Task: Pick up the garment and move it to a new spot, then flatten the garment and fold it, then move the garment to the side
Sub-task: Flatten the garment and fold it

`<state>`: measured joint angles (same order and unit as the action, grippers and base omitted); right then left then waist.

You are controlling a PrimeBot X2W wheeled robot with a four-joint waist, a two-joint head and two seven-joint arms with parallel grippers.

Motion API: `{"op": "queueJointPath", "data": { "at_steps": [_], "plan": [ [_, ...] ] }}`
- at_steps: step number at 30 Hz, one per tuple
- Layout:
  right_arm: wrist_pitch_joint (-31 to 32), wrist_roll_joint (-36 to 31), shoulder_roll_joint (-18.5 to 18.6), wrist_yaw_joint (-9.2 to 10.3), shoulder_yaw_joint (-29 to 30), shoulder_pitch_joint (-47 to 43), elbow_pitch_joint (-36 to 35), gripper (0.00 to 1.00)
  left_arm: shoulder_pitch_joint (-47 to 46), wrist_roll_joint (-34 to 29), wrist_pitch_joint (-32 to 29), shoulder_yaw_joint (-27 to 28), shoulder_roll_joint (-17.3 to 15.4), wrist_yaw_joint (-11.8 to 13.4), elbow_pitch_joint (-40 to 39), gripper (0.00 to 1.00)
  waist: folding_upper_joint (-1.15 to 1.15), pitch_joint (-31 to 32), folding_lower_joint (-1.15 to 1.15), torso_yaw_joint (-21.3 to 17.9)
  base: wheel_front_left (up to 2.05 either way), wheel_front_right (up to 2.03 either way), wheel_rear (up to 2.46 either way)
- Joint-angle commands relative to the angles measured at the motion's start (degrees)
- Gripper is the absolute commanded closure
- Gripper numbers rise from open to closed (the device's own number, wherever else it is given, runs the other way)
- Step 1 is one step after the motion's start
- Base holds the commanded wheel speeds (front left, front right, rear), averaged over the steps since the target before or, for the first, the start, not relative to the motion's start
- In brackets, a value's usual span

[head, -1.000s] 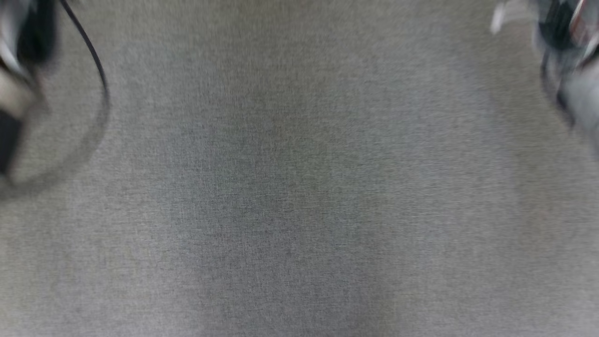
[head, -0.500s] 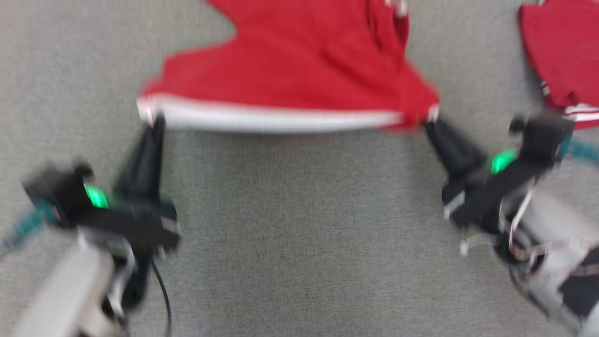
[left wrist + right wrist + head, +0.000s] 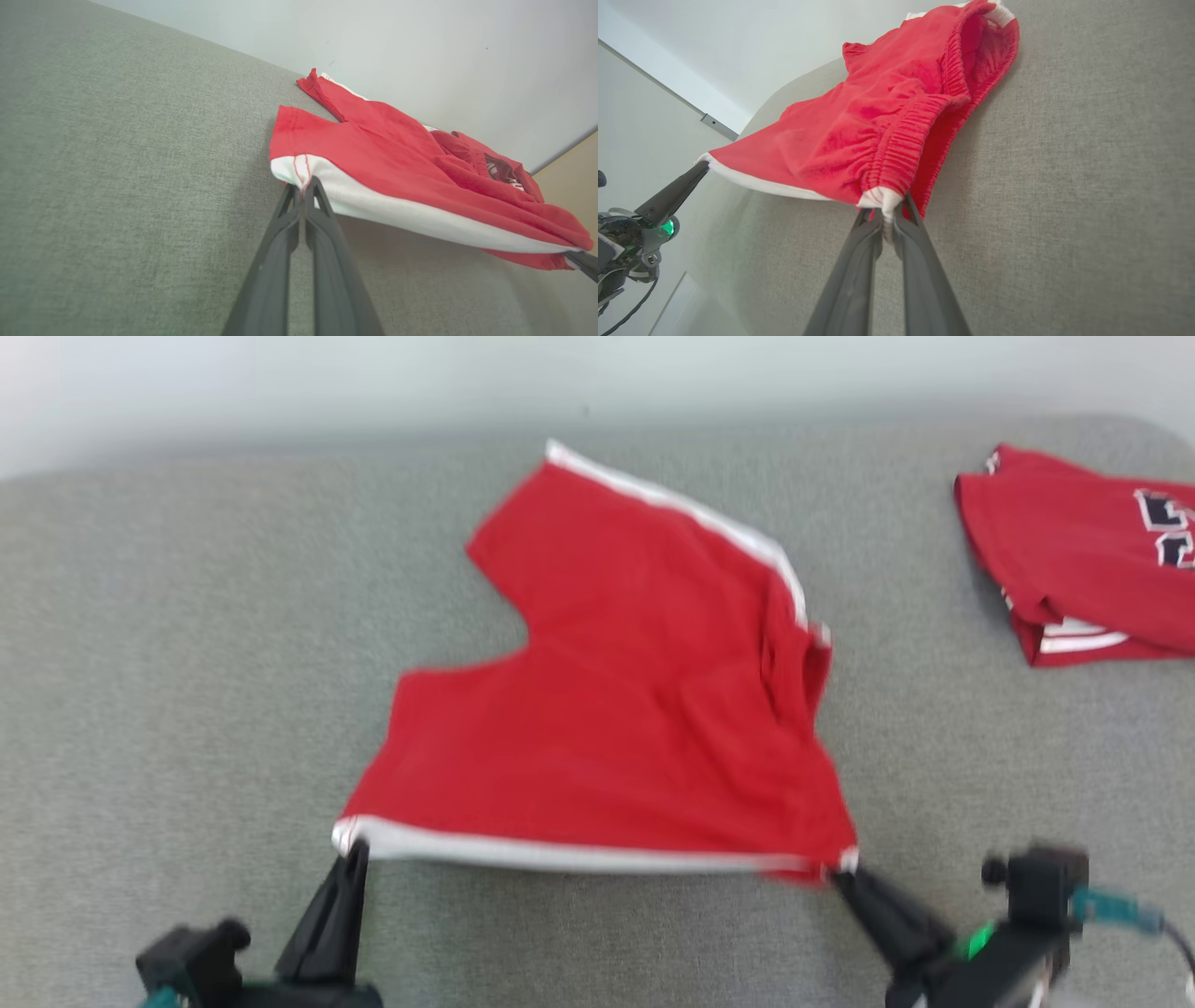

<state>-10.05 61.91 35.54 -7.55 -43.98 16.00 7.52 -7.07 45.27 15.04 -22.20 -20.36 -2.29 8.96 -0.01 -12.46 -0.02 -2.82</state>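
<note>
The garment (image 3: 616, 728) is a pair of red shorts with white trim, spread on the grey fabric surface with its near white-edged hem stretched between both grippers. My left gripper (image 3: 357, 847) is shut on the hem's left corner; the left wrist view shows the left gripper (image 3: 303, 186) pinching the white band of the garment (image 3: 397, 163). My right gripper (image 3: 838, 874) is shut on the hem's right corner; in the right wrist view the right gripper (image 3: 886, 212) clamps the white corner beside the elastic waistband of the garment (image 3: 887, 116). The hem hangs slightly lifted off the surface.
A second red garment (image 3: 1083, 560) with dark lettering lies folded at the far right of the grey surface (image 3: 187, 663). A pale wall (image 3: 373, 383) runs behind the surface's far edge. The other arm's left gripper (image 3: 698, 170) appears at the right wrist view's left.
The head camera has tilted up, so the whole picture shifted down: the full garment, the far edge and wall now show. Both grippers still hold the hem corners.
</note>
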Motion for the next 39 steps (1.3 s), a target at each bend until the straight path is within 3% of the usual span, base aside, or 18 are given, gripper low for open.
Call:
{"op": "queueJointPath", "data": {
  "at_steps": [1, 9, 16, 27, 33, 39],
  "plan": [
    [0.3, -0.2, 0.4, 0.18, 0.6, -2.3, -0.6, 1.0, 1.6, -0.6, 0.2, 0.6, -0.2, -0.1, 0.1, 1.0, 0.01, 3.0, 0.02, 0.8, 0.0, 0.0, 0.0],
    [3.9, -2.2, -1.2, 0.18, 6.1, -15.5, -6.3, 1.0, 6.2, -2.1, 0.2, 1.9, 0.2, -0.9, -0.1, 1.0, 0.01, 5.4, 0.02, 1.2, 0.0, 0.0, 0.0],
    [7.0, -6.0, -5.9, 0.17, 12.1, -18.6, -10.2, 1.0, 2.1, -4.1, -0.6, 1.4, -1.7, -1.8, -0.1, 1.0, 0.01, 4.3, 0.02, 0.1, 0.0, 0.0, 0.0],
    [8.5, -8.9, -13.9, 0.17, 17.4, -9.8, -11.2, 1.0, -20.8, -7.2, -11.2, -2.0, -7.1, -4.5, 0.9, 1.0, 0.01, -2.3, 0.02, -5.6, 0.0, 0.0, 0.0],
    [6.8, -8.7, -18.0, 0.17, 17.7, -3.6, -7.8, 1.0, -34.0, -7.6, -16.9, -7.7, -8.7, -5.3, 6.7, 1.0, 0.01, -6.7, 0.02, -9.1, 0.0, 0.0, 0.0],
    [3.9, -8.0, -21.2, 0.17, 16.8, 2.4, -4.3, 1.0, -45.4, -6.0, -18.5, -13.9, -10.3, -5.1, 13.1, 1.0, 0.01, -11.3, 0.02, -11.9, 0.0, 0.0, 0.0]
  ]
}}
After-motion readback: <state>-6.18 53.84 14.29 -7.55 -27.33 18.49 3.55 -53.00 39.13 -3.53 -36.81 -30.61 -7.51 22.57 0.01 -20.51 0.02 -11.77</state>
